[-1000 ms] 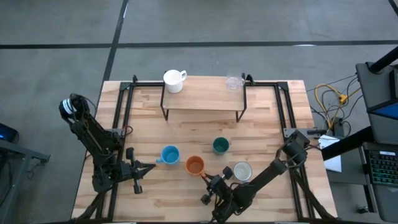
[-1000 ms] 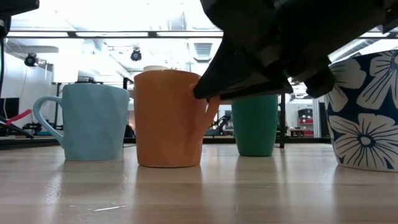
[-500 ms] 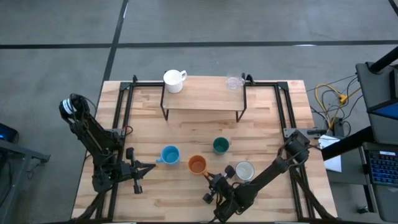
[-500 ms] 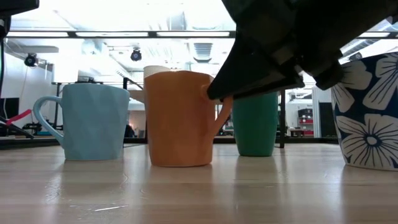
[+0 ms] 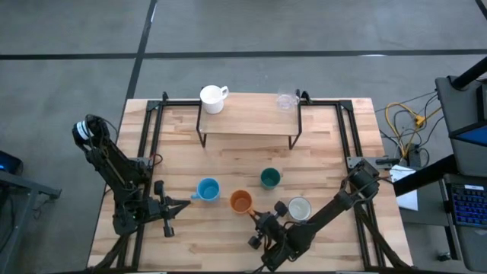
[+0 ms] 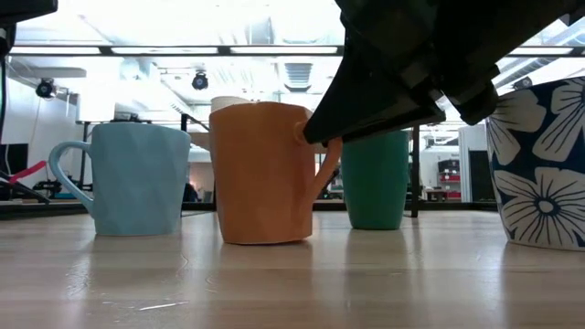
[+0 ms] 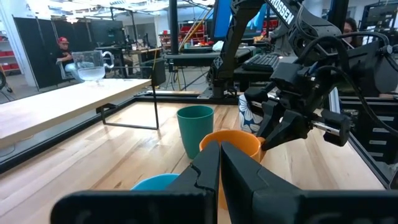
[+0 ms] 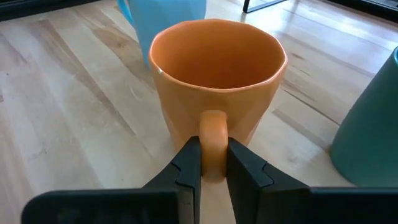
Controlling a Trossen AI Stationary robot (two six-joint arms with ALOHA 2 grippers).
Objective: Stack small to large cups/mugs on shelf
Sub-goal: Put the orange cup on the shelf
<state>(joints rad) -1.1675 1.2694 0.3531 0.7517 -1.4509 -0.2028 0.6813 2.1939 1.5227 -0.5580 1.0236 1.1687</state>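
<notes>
So my right end effector (image 8: pixel 213 163) is pinched onto the handle of the orange mug (image 5: pixel 241 202), fingers nearly closed with just the handle between them. The mug stands upright on the tabletop (image 5: pixel 319 160), near the front edge, with the light blue mug (image 5: pixel 207 189) just beside it on one side and the dark teal-green cup (image 5: pixel 269 178) near it toward the back. The thing that matters: the handle points back at me, so the mug body sits straight ahead of my fingers, and the shelf (image 5: pixel 251 118) lies well beyond it, across the tabletop toward the far edge. I'd guess the move is lift and carry forward, roughly along the line my wrist already faces. The blue mug looks like the one to clear. My left end effector (image 7: pixel 219 167) is fully closed on nothing, parked by the blue mug.
</notes>
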